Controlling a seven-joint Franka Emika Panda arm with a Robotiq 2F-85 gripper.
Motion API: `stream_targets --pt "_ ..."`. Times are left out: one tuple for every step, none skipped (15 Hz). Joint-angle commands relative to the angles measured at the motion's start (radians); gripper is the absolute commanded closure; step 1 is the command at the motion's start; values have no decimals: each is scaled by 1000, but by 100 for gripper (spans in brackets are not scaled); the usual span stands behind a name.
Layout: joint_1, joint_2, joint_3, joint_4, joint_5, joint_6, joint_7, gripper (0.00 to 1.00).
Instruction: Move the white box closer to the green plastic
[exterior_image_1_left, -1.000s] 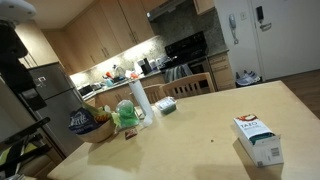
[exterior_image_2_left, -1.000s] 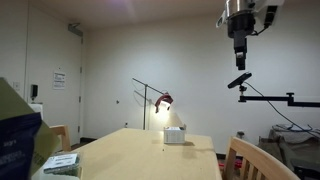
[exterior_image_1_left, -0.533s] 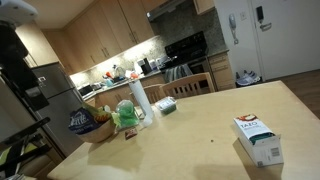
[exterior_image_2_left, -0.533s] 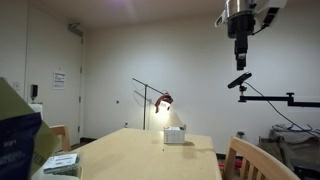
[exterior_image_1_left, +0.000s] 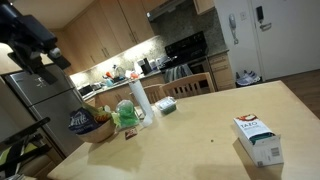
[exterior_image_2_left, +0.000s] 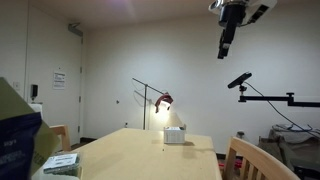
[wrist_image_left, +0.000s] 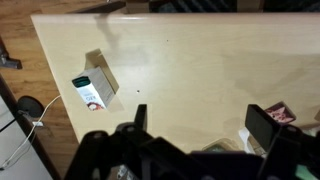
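The white box (exterior_image_1_left: 258, 138) with green and red print lies near one end of the wooden table (exterior_image_1_left: 200, 125). It also shows in an exterior view (exterior_image_2_left: 174, 135) and in the wrist view (wrist_image_left: 95, 82). The green plastic (exterior_image_1_left: 127, 115) sits at the other end, beside a paper towel roll (exterior_image_1_left: 138, 97). My gripper (exterior_image_2_left: 228, 38) hangs high above the table, tilted, open and empty. In the wrist view its fingers (wrist_image_left: 203, 125) frame bare tabletop, far from the box.
A blue bag (exterior_image_1_left: 82, 122) and a flat packet (exterior_image_1_left: 166, 104) lie near the green plastic. A chair back (exterior_image_2_left: 255, 160) stands at the table's side. Kitchen cabinets and a fridge (exterior_image_1_left: 45, 95) are behind. A lamp stand (exterior_image_2_left: 150, 95) is by the wall.
The arm has swung: the gripper rose and tilted in one exterior view, and the arm now shows at the upper left of the other. Box unmoved.
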Motion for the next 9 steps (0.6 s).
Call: stream_targets --pt "9 99 -30 136 16 -6 -45 0" --pt "5 143 -36 187 27 -30 -40 0" --pt "6 180 -46 229 40 -45 -45 0" --pt "1 229 -54 282 56 -72 -36 0" --pt "-5 276 -60 332 71 -105 -24 0" --pt "-11 323 -67 382 84 -138 -20 0" --pt "-14 371 -75 432 99 -172 -22 0" --pt "-22 421 -79 487 107 -214 -14 0" --pt "-28 463 -80 534 114 -248 -7 0"
